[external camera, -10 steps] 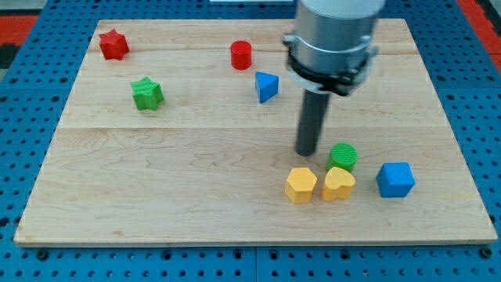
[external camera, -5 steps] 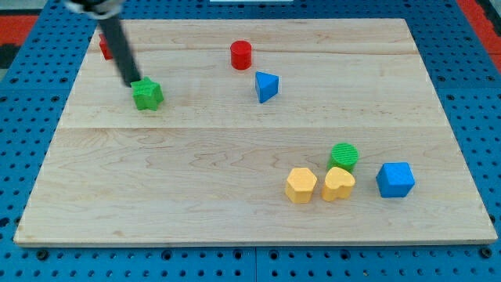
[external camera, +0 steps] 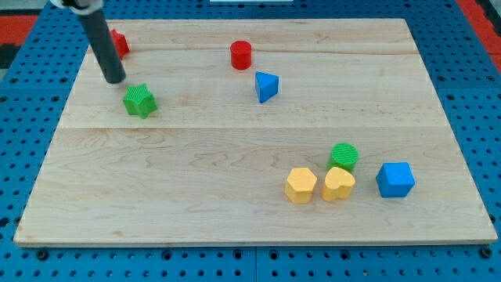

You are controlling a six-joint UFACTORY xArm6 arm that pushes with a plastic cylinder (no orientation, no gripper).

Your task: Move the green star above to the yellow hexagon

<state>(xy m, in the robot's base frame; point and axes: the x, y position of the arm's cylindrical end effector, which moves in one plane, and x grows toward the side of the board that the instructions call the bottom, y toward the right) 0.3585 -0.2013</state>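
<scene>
The green star (external camera: 139, 100) lies on the wooden board (external camera: 235, 204) at the view's upper left. The yellow hexagon (external camera: 300, 185) sits at the lower right of centre, far from the star. My tip (external camera: 114, 80) is just up and left of the green star, a small gap away from it. The rod rises toward the view's top left and partly covers the red star (external camera: 119, 42).
A yellow heart (external camera: 338, 184) sits just right of the hexagon, with a green cylinder (external camera: 343, 156) just above it. A blue cube (external camera: 394, 179) is further right. A red cylinder (external camera: 241, 55) and a blue triangular block (external camera: 266, 86) are near the top centre.
My tip swept from beside the green cylinder to the upper left. The green star has shifted slightly left and down, and the tip now sits a little up-left of it.
</scene>
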